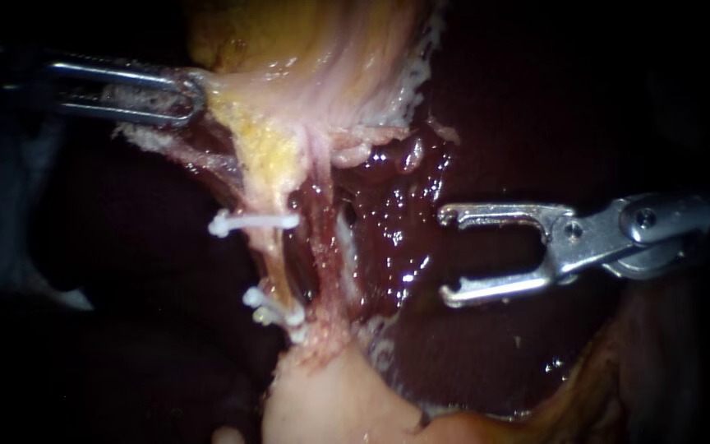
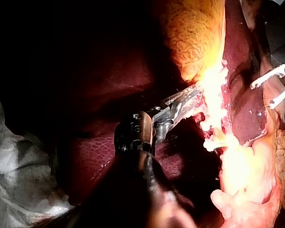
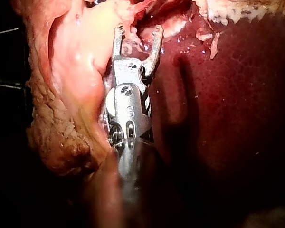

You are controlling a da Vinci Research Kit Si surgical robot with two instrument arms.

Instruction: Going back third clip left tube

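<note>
Holding right pincer (image 1: 454,255) released, empty, centre right, mouth pointing at left tube (image 1: 271,256) centre left, well apart, running top-to-bottom, clips (image 1: 255,222) on. Clenching left pincer (image 1: 193,97) on pale tissue (image 1: 236,94) upper left.

The endoscope view is brightest at its centre: the gallbladder (image 1: 314,49) at twelve o'clock gleams pale, wet glints speckle the liver (image 1: 396,222), the right instrument (image 1: 446,255) shines at three o'clock, and seven to eleven o'clock sinks into black. In the left wrist view, tissue (image 2: 213,88) ahead of the left instrument (image 2: 192,95) is blown out white; behind it, deep shadow.
</note>
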